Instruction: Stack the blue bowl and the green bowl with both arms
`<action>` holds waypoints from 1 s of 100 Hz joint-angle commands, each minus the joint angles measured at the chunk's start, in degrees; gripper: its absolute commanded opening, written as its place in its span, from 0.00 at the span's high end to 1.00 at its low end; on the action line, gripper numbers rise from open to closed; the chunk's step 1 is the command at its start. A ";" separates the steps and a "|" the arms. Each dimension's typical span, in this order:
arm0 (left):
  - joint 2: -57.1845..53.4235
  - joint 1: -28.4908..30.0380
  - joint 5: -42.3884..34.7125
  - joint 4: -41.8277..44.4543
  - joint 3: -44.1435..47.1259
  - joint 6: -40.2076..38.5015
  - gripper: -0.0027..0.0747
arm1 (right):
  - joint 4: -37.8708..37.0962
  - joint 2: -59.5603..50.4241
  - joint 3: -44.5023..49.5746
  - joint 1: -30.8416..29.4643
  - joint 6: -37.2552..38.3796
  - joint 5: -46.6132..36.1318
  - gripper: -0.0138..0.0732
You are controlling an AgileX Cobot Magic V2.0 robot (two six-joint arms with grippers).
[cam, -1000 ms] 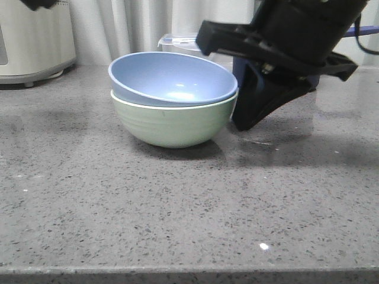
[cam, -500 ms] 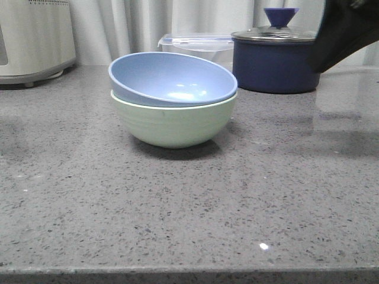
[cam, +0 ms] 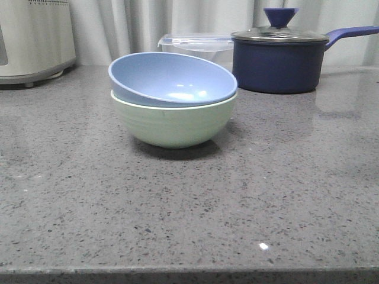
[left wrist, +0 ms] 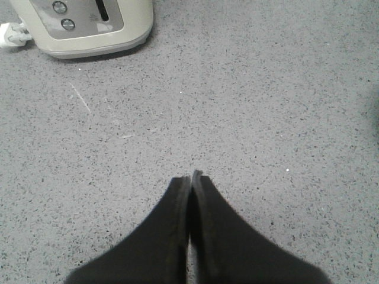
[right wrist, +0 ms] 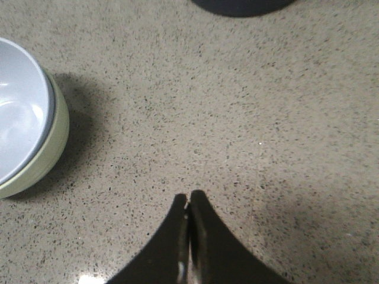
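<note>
The blue bowl [cam: 172, 78] sits nested inside the green bowl [cam: 173, 123] at the middle of the grey counter, tilted a little with its left rim higher. Both bowls also show in the right wrist view, the blue bowl [right wrist: 18, 133] inside the green bowl [right wrist: 46, 158]. My right gripper [right wrist: 189, 196] is shut and empty, raised above bare counter beside the bowls. My left gripper [left wrist: 189, 176] is shut and empty above bare counter, with no bowl in its view. Neither arm shows in the front view.
A dark navy lidded saucepan [cam: 277, 59] stands at the back right, its base edge in the right wrist view [right wrist: 243, 6]. A clear lidded box [cam: 195, 46] is behind the bowls. A white appliance [cam: 32, 38] stands at the back left, also in the left wrist view [left wrist: 89, 26].
The right arm, which stood beside the bowls one second ago, has lifted up and to the right and left the front view. The stacked bowls have not moved.
</note>
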 commanded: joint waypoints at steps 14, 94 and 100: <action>-6.25 0.14 -8.84 -0.16 3.11 -0.29 0.99 | -2.02 -11.76 4.94 -0.42 -0.58 -5.81 0.85; -22.52 0.14 -17.33 -0.06 15.92 -0.29 0.99 | -4.28 -35.22 16.84 -0.42 -0.63 -11.65 0.85; -22.52 0.14 -17.33 -0.06 15.92 -0.29 0.99 | -4.28 -35.22 16.84 -0.42 -0.63 -11.65 0.85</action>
